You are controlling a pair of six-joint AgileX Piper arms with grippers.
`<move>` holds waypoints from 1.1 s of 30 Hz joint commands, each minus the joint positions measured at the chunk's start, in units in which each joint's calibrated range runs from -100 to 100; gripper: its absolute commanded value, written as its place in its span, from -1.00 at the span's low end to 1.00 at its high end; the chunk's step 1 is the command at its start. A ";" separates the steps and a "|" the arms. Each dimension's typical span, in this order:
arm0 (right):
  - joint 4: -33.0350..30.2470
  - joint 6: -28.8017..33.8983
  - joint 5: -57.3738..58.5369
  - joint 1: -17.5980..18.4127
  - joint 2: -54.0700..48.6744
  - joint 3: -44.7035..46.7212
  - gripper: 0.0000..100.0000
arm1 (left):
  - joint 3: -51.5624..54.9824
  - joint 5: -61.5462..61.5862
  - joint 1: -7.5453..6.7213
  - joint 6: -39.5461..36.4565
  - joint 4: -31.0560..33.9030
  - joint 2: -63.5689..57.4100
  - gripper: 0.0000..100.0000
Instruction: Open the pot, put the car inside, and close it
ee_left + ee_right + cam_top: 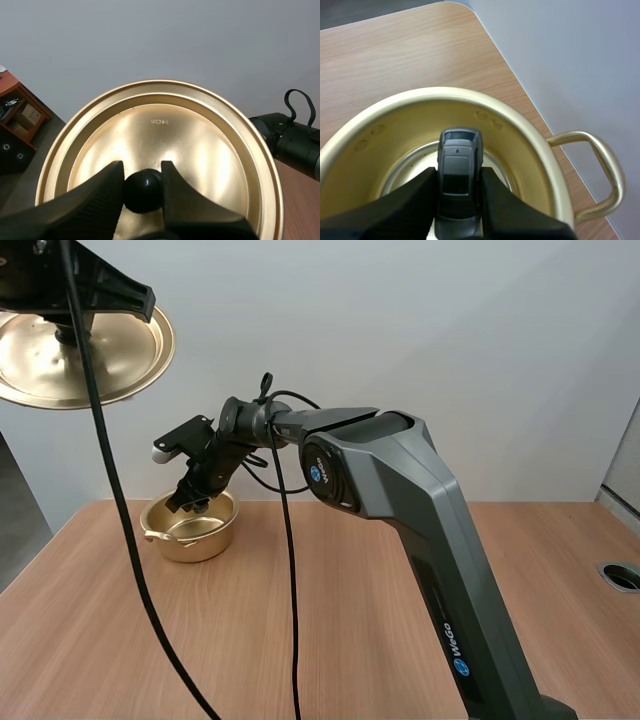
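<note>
The gold pot point(207, 536) stands open on the table at the back left. My right gripper point(190, 502) reaches down into its mouth. In the right wrist view the right gripper point(459, 186) is shut on a dark grey toy car point(459, 170), held inside the pot point(520, 145) above its floor. The gold lid point(120, 350) hangs high at the upper left, tilted so its top shows. My left gripper point(142, 187) is shut on the lid's black knob point(143, 190), with the lid point(200, 150) spreading beyond it.
The wooden table point(330, 630) spreads wide in front of the pot and to its right. The right arm's big grey link point(420, 540) crosses the middle. The table's rounded corner point(465, 15) lies just beyond the pot. A round hole point(622, 575) sits at the right edge.
</note>
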 commanded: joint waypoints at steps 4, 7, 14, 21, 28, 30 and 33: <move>-0.02 0.04 0.22 -0.01 0.04 0.00 0.99 | 0.04 0.06 0.03 0.04 0.00 -0.01 -1.00; -0.02 0.04 -0.48 -0.01 0.04 0.00 0.99 | 0.04 0.06 0.03 0.04 0.00 -0.01 -1.00; -0.02 0.04 -2.36 -0.01 0.04 0.00 0.99 | 0.04 0.06 0.03 0.04 0.00 -0.01 -1.00; -1.36 0.32 -3.25 -0.01 -2.21 0.00 0.99 | 0.04 0.06 0.03 0.04 2.72 -0.01 -1.00; -13.59 14.23 -2.64 -2.09 -9.68 0.00 0.99 | 0.04 0.06 0.03 0.04 5.92 3.44 -1.00; -16.50 17.63 -1.72 -3.52 -11.53 0.00 1.00 | 0.04 0.06 0.03 0.04 5.30 5.02 -1.00; -20.14 21.81 1.34 -6.82 -13.57 0.00 1.00 | 0.04 -0.45 0.03 0.04 4.86 6.99 -1.00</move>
